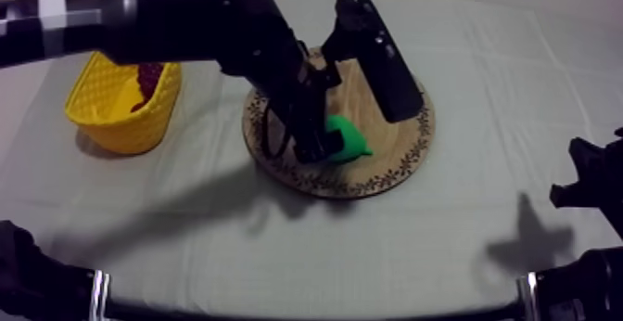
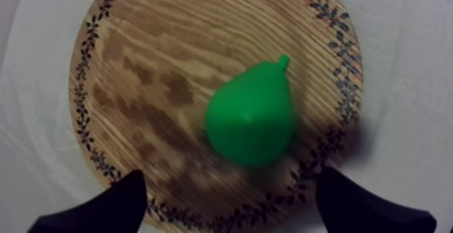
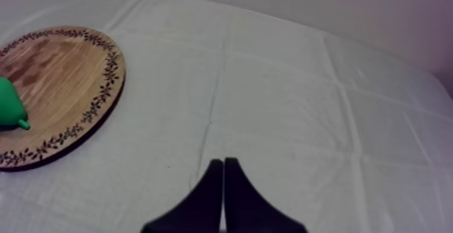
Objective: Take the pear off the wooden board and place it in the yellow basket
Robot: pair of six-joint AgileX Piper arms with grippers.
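The pear (image 2: 251, 121) is lying on its side on the board (image 2: 135, 81). It is sitting near the middle, under the left gripper (image 2: 230, 175), with its stem end pointing away from that gripper. The gripper's fingers (image 2: 108, 209) are standing wide apart, one at each side of the pear. They are gripping nothing, and a strip of board is showing between each fingertip and the fruit.

In the top view the left arm (image 1: 185, 19) is reaching in from the upper left. It is passing above the far side of the basket (image 1: 120, 111) and hiding much of the board's left half. Its gripper is hanging low over the board and covering the pear's left side, so only the green right end is showing there.

The basket is sitting on the cloth (image 3: 303, 101) to the left of the board, near it but not touching. A dark red fruit (image 1: 148, 79) is lying inside against the basket's far wall, and I cannot tell its kind. Between pear and basket, the arm's own bulk and a band of bare cloth are lying in the way.

The right gripper (image 3: 223, 163) is held up above the table's right side, well apart from the board. Its fingers are lying pressed together in a narrow wedge, gripping nothing and pointing out over bare cloth. The arms are casting dark shadows on the cloth in front of the board.
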